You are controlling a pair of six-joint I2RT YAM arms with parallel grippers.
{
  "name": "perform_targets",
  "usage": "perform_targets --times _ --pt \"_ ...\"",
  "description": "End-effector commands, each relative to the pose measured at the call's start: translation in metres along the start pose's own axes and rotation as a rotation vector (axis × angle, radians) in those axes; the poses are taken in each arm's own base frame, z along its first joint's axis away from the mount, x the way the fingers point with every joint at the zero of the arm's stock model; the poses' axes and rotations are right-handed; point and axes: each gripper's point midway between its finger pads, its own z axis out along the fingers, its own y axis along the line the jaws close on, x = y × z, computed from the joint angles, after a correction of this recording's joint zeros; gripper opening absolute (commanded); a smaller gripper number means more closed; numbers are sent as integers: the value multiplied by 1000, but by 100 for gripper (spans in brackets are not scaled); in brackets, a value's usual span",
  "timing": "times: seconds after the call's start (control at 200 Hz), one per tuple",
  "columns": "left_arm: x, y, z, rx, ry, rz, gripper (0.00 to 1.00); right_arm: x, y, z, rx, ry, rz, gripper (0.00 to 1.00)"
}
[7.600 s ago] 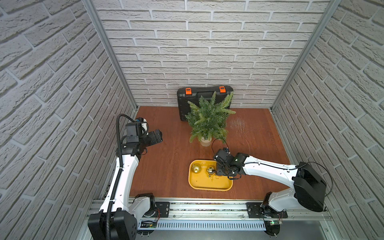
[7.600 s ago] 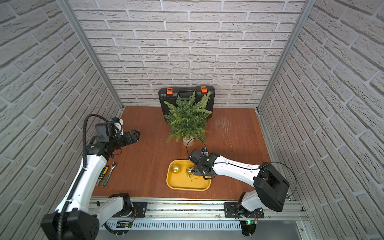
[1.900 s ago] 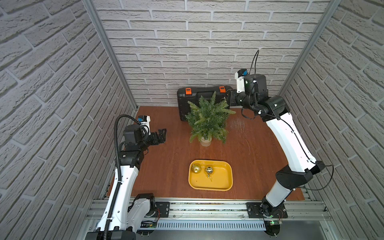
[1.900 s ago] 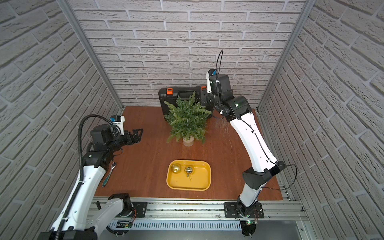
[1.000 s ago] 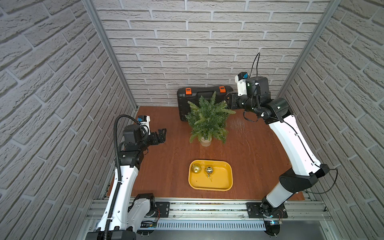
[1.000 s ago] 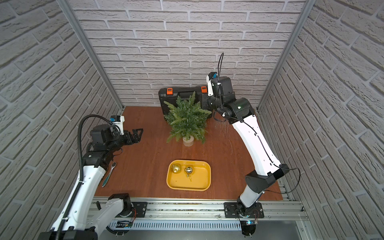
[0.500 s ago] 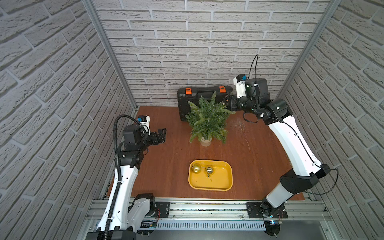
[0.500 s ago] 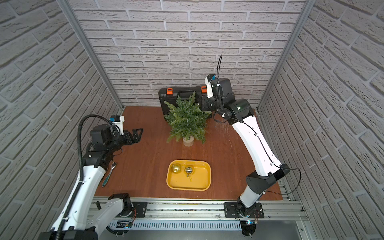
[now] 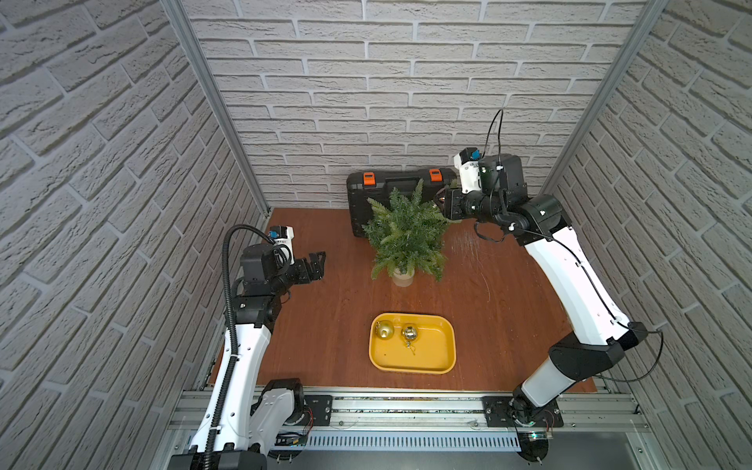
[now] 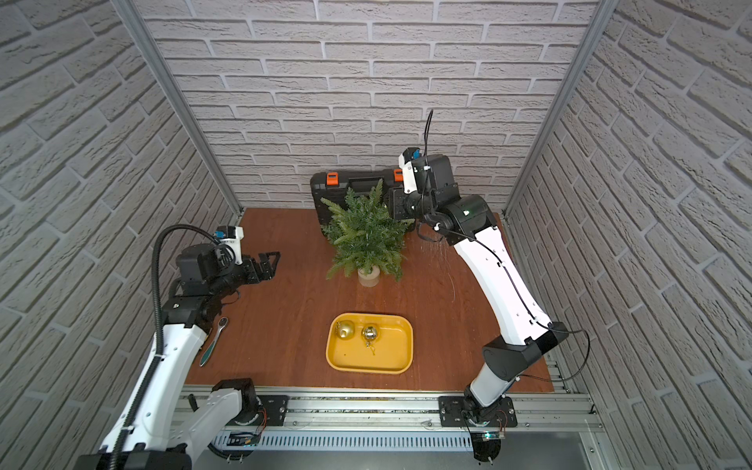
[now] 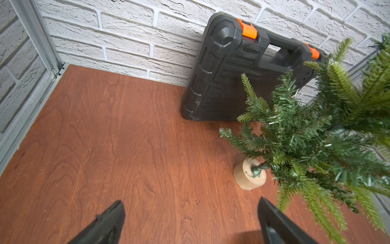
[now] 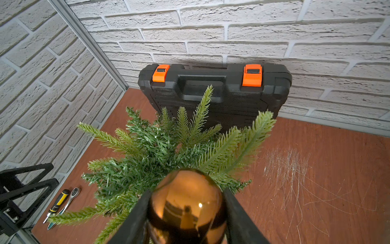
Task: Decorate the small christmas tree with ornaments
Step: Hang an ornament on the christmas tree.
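The small christmas tree (image 9: 407, 236) (image 10: 366, 236) stands mid-table on its beige base (image 11: 249, 174). My right gripper (image 9: 441, 201) (image 12: 186, 193) hovers high at the tree's back right, beside its top branches (image 12: 168, 152). It is shut on a copper-bronze ornament (image 12: 185, 202), one finger on each side. Two more ornaments, a gold one (image 9: 383, 329) and a pale mirror-like one (image 9: 409, 333), lie in the yellow tray (image 9: 411, 369) (image 10: 368, 369) near the front. My left gripper (image 9: 317, 264) (image 11: 191, 201) hangs open and empty above the table, left of the tree.
A black case with orange latches (image 9: 390, 187) (image 12: 211, 95) leans on the back wall right behind the tree. A ratchet wrench (image 10: 213, 339) and a screwdriver (image 12: 57, 202) lie by the left wall. Brick walls close in three sides.
The right gripper, down at the tray several seconds ago, is up by the treetop with the copper ornament and has edged slightly left toward the tree. The left arm has barely moved.
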Motion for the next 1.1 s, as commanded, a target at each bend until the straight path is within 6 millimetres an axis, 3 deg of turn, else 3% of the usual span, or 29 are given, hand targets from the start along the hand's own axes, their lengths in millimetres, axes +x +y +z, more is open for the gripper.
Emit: perform_targets --times 0.0,0.65,0.745,0.89,1.095 --pt "-8 0 -2 3 -43 11 98 -12 5 -17 -33 -62 18 46" --pt "-7 1 -3 -1 -45 9 98 9 -13 -24 45 -48 18 46" --pt "-7 1 -3 0 -44 8 98 11 -15 -21 53 -50 21 51" --pt "-6 1 -2 1 -42 8 98 11 -17 -19 65 -49 22 67" --pt "-7 -1 1 11 -39 4 98 11 -25 -30 107 -62 16 73"
